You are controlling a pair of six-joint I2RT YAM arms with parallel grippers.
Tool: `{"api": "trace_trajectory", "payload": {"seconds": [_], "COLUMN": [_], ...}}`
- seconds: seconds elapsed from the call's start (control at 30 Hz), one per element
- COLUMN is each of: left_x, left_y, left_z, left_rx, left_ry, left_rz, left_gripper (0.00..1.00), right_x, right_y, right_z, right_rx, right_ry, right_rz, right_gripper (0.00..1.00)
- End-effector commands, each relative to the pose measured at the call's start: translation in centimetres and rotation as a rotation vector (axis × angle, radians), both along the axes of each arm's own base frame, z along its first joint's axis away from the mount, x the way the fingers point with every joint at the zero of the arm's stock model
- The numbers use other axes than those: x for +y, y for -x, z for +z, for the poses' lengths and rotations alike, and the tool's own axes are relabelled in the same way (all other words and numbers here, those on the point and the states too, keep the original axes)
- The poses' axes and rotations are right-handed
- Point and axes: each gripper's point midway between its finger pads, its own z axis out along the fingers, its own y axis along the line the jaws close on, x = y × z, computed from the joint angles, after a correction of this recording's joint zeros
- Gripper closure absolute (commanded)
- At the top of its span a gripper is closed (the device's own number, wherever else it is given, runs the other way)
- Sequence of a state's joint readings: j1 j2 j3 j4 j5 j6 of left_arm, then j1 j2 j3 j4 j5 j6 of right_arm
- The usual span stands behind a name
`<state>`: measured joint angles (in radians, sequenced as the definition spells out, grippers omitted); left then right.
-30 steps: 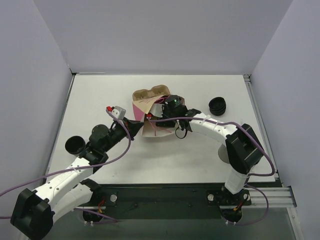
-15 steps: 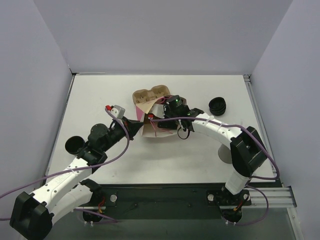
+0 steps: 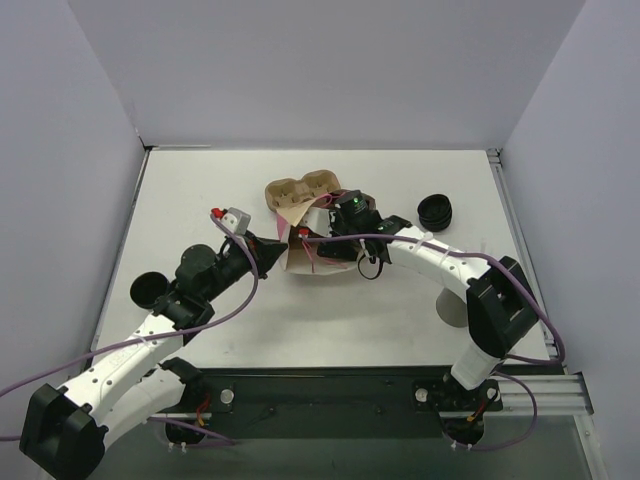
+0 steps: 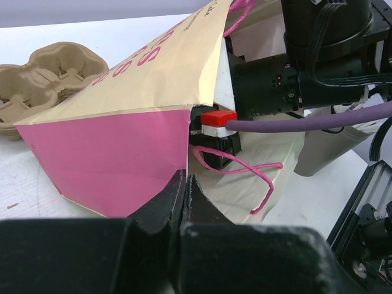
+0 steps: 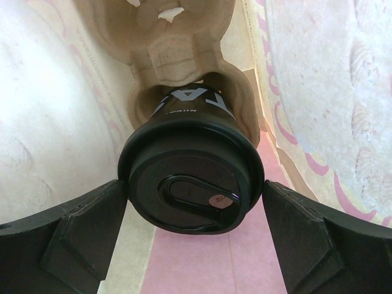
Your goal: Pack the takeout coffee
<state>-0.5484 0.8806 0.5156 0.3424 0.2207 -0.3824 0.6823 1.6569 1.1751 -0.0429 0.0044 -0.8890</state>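
Left gripper (image 4: 185,184) clenched, pinching lower edge of pink-and-cream paper bag (image 4: 110,147). Bag lies on table (image 3: 200,190). Right gripper (image 5: 195,187) is inside bag mouth, fingers (image 5: 86,233) spread wide, one on each side of lidded black cup (image 5: 193,165). Tips just beside lid rim; contact not clear. Cup stands in well of pulp tray (image 5: 177,55), bag paper on both sides. Other black cup (image 3: 150,290) beside left arm, well apart from bag. Stack of black lids (image 3: 436,211) on table right of bag.
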Motion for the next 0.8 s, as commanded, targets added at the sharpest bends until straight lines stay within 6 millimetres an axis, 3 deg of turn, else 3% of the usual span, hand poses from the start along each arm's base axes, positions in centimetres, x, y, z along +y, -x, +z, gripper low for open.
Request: {"api": "trace_trajectory", "payload": {"seconds": [0.0, 0.17, 0.57, 0.7, 0.77], "left_x": [-0.4, -0.5, -0.5, -0.8, -0.8], "left_y": [0.1, -0.3, -0.6, -0.4, -0.4], "left_z": [1.6, 2.9, 4.0, 4.2, 4.2], "left_rx": [0.002, 0.018, 0.109, 0.122, 0.124], "left_ry": [0.014, 0.036, 0.023, 0.014, 0.01], "left_rz": [-0.016, -0.003, 0.039, 0.03, 0.033], "left_gripper": [1.0, 1.0, 1.0, 1.0, 1.0], "right_x": [-1.5, -1.9, -2.9, -3.0, -2.8], "right_y": [-1.2, -0.5, 1.4, 1.8, 1.9], "right_z": [4.8, 5.2, 5.7, 5.9, 6.1], "right_rx": [-0.089, -0.075, -0.032, -0.024, -0.019], "right_ry": [-0.062, -0.052, -0.024, -0.02, -0.03], "right_rz": [-0.089, -0.084, -0.088, -0.092, -0.091], "right_gripper": [0.07, 0.08, 0.12, 0.09, 0.0]}}
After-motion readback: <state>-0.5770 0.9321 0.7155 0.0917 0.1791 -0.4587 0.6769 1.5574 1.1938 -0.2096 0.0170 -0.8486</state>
